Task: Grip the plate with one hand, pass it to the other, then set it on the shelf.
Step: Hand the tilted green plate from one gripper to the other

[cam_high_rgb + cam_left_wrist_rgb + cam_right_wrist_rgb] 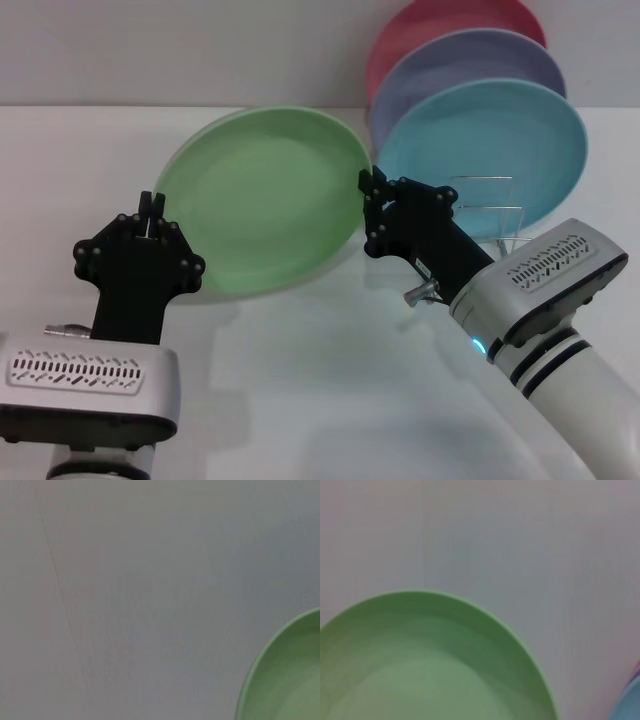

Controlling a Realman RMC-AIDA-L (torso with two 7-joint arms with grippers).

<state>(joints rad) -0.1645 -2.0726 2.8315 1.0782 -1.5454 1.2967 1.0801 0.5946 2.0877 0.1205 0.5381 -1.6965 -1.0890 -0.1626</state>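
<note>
Two grippers meet the light green plate [265, 200], which we see tilted above the white table [330, 380]. The right gripper [372, 186] pinches its rim on the side toward the wire plate rack [490, 212]. The left gripper [152, 212] sits at the opposite rim; its jaws are closed on it.

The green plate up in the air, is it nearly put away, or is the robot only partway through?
Partway. The green plate is already lifted off the table. The right gripper is at its right rim and the left gripper at its left rim, so the handover looks in progress. Still left: setting it on the wire rack, beside the blue plate.
</note>
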